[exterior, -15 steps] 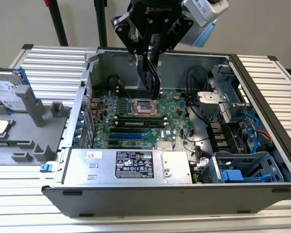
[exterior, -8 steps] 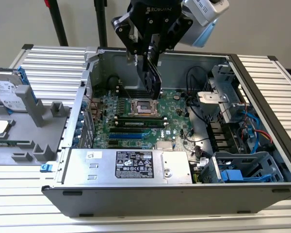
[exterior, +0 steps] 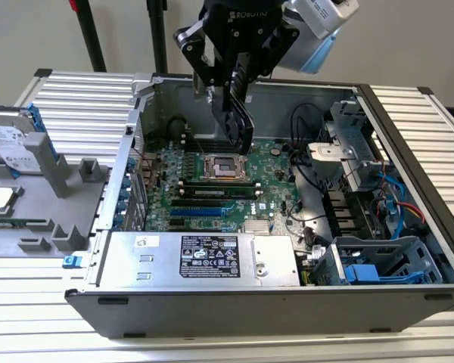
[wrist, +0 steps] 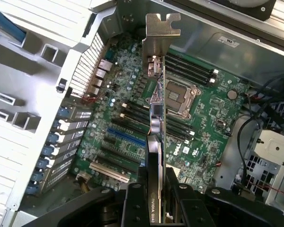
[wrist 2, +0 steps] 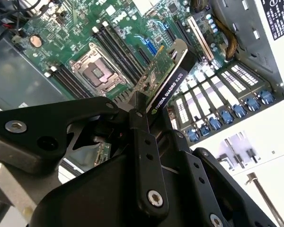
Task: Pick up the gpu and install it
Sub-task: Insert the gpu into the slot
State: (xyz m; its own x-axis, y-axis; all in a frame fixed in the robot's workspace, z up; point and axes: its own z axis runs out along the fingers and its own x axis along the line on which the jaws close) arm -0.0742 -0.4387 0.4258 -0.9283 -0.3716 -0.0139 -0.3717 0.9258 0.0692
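Hard drive (exterior: 7,144) sits on the grey fixture (exterior: 60,181) at the exterior view's left; at centre, fingers (wrist: 132,208) clamp the gpu (exterior: 240,125) edge-down above the motherboard (exterior: 212,200), likely so its connector can meet a slot.

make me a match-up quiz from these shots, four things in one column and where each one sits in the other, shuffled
Things
1. gpu
2. hard drive
3. processor socket
4. power supply

Places
A. on the green motherboard, inside the case
B. gripped by the end effector, above the board
C. silver box along the case's near wall in the exterior view
D. outside the case, on the grey fixture at the exterior view's left

Pairs: 1-B, 2-D, 3-A, 4-C
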